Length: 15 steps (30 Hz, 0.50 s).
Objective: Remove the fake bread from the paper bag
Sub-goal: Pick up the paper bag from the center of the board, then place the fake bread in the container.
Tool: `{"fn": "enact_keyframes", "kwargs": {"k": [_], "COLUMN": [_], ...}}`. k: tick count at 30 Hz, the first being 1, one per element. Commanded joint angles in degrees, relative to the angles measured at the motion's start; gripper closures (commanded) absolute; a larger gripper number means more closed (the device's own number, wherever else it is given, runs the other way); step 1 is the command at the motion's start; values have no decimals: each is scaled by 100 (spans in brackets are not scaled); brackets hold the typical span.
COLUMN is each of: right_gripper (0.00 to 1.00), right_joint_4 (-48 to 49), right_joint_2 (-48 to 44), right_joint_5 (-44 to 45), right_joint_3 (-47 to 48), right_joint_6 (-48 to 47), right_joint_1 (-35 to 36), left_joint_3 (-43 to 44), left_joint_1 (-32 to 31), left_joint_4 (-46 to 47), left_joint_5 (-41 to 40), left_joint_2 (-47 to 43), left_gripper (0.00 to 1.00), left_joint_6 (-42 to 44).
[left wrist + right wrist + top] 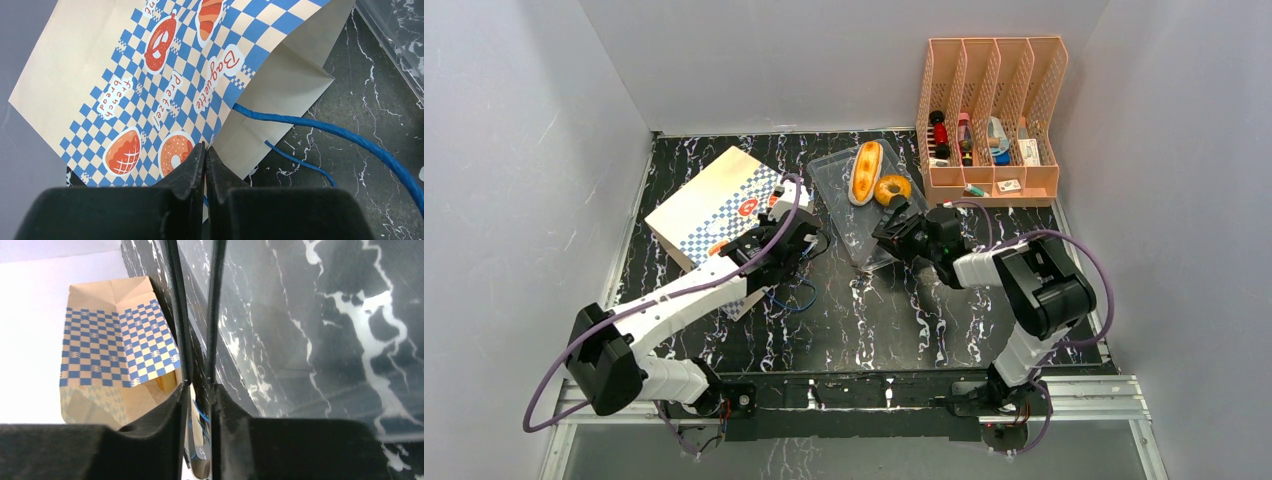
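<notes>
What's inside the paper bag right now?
A yellow-brown piece of bread shows inside the mouth of the paper bag, which the left gripper pinches. Its checkered wall covers everything deeper, so whatever lies there is hidden.

Paper bag (75, 65) txt: "Baguette", "Pretzel", "french bread", cut-off "…ut"

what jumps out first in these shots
The checkered paper bag lying on its side at the rear left stands out first, the left gripper pinched on its open edge. In the middle, a clear tray holds a long bun and a ring donut, with black tongs held above it by the right gripper. A peach file rack stands rear right.
</notes>
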Motion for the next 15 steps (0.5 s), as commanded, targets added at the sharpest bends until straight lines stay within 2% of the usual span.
{"fn": "enact_keyframes", "kwargs": {"k": [1,5,15], "right_gripper": [79,71,69], "right_joint_4": [526,565,374], "right_joint_2": [269,272,-263], "right_joint_5": [-400,-457,-253], "right_joint_3": [368,304,-114], "right_joint_6": [-155,-213,-414], "right_joint_1": [-90,-91,-86], "left_joint_3": [293,301,482], "left_joint_1": [-49,-59,-67], "left_joint_4": [-255,-294,-496], "left_joint_5": [-42,-56,-56], "left_joint_2": [-315,-402,-506], "left_gripper": [100,100,100], "left_joint_6": [-24,-37,-44]}}
